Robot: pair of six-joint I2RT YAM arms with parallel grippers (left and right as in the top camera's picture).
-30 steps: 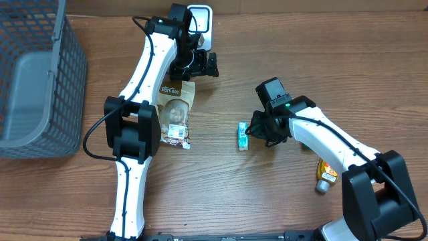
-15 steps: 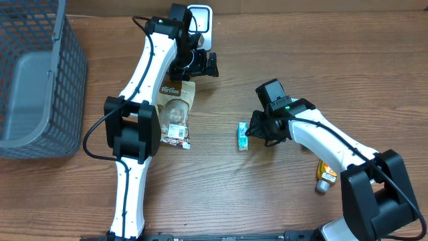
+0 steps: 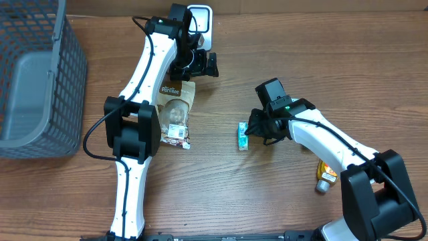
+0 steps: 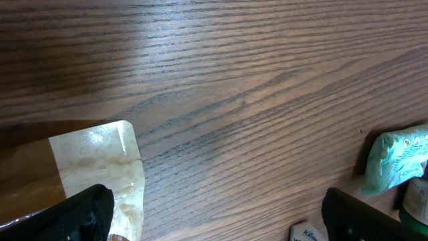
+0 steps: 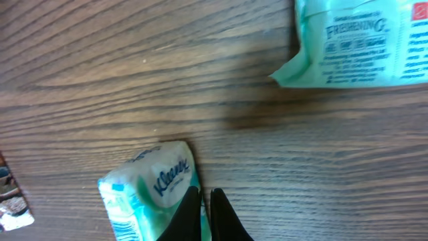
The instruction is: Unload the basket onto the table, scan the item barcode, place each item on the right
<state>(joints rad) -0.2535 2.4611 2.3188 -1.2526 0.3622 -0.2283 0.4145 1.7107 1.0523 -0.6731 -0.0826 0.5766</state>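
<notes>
Item 1: tissue pack [image 3: 243, 136], white and green. You are seeing it lying flat on the wooden table [image 3: 267, 207], near the middle and slightly towards the right arm's side. In the right wrist view the tissue pack [image 5: 148, 194] is showing its printed brand name, tilted.

Item 2: right gripper [image 3: 252, 130]. It is sitting low at the pack's right edge with its jaws pressed together. In the right wrist view the right gripper [image 5: 204, 214] is touching or just beside that edge. You cannot tell whether it is pinching any of the wrapper.

Item 3: green wipes pack [image 5: 354, 43]. It is lying near the tissue pack but apart from it, and it is also showing at the right edge of the left wrist view [image 4: 396, 161].

Item 4: left gripper [image 3: 202, 65]. It is hanging over the far part of the table with its jaws spread wide. Its dark fingers [image 4: 80, 214] are framing bare wood, with nothing between them.

Item 5: brown snack pouch [image 3: 177, 99]. It is lying just below the left gripper, with its sealed top edge [image 4: 93, 167] in that wrist's view.

Item 6: red-and-white print [image 3: 178, 136], on the pouch's near end.

Item 7: white device [image 3: 200, 19], standing at the far edge behind the left arm.

Item 8: grey mesh basket [image 3: 67, 67], occupying the far left.

Item 9: small bottle [image 3: 326, 178], lying beside the right arm's base.
</notes>
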